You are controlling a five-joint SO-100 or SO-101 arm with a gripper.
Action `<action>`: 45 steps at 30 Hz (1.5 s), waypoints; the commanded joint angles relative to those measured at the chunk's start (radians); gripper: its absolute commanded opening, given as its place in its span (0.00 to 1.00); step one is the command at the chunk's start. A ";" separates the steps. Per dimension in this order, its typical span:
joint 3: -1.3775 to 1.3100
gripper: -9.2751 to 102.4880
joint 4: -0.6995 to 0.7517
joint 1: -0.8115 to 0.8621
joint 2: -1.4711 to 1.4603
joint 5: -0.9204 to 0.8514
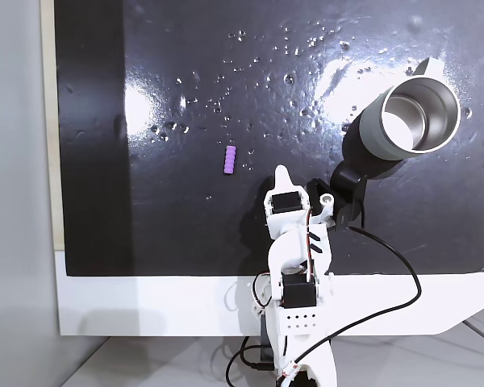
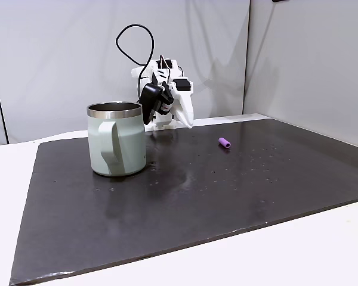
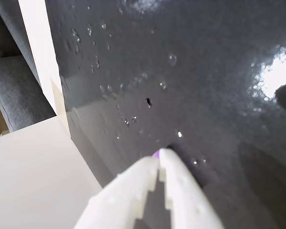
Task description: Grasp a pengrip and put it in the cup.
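The purple pengrip [image 1: 229,161] lies alone on the black mat, left of the gripper tip in a fixed view, and also right of the arm [image 2: 225,142]. The metal cup [image 1: 374,131] stands upright at the mat's right side, handle facing the camera in a fixed view [image 2: 116,143]. My white gripper [image 1: 282,171] is shut with nothing held, its tips hanging above the mat between pengrip and cup [image 2: 188,123]. In the wrist view the fingers [image 3: 158,160] are pressed together, and a sliver of purple pengrip [image 3: 155,153] peeks out just past their tip.
The black mat [image 1: 177,226] covers most of the white table [image 1: 145,306]. The arm's base and a black cable [image 1: 387,250] sit at the mat's near edge. Open mat lies between pengrip and cup.
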 commanded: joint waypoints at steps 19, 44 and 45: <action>-0.005 0.08 -0.021 0.000 0.017 0.006; -0.716 0.11 0.117 -0.265 -0.845 -0.503; -0.738 0.12 0.115 -0.272 -0.896 -0.515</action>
